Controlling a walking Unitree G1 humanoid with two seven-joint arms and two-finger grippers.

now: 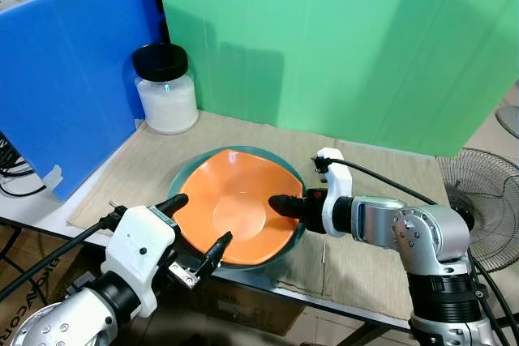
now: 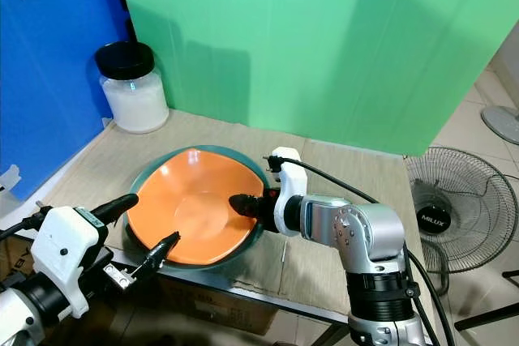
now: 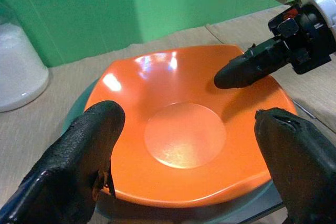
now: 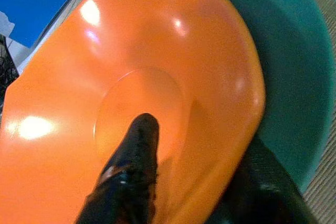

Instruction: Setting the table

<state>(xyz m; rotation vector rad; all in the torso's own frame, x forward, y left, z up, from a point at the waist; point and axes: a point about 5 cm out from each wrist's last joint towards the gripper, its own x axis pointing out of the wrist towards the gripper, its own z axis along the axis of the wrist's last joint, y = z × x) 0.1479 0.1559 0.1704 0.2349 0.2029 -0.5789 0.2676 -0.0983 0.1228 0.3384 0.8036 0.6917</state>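
Where the orange bowl [image 1: 239, 204] sits on a teal plate [image 1: 188, 169], its right rim is gripped by the right gripper [image 1: 284, 207] (one finger inside). The left gripper [image 1: 199, 224] is held open at the near rim, in the air.

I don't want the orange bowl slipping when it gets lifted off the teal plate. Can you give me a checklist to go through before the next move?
1. Right gripper on the orange bowl: ok. One finger lies inside the bowl, the other under its rim, as the right wrist view shows.
2. Grip firm enough to lift: cannot tell.
3. Left gripper out of the way: not ok. It is open and straddles the bowl's near rim.
4. Teal plate fully on the table mat: ok, though close to the near edge.
5. White jar clear of the bowl: ok, it stands at the far left corner.
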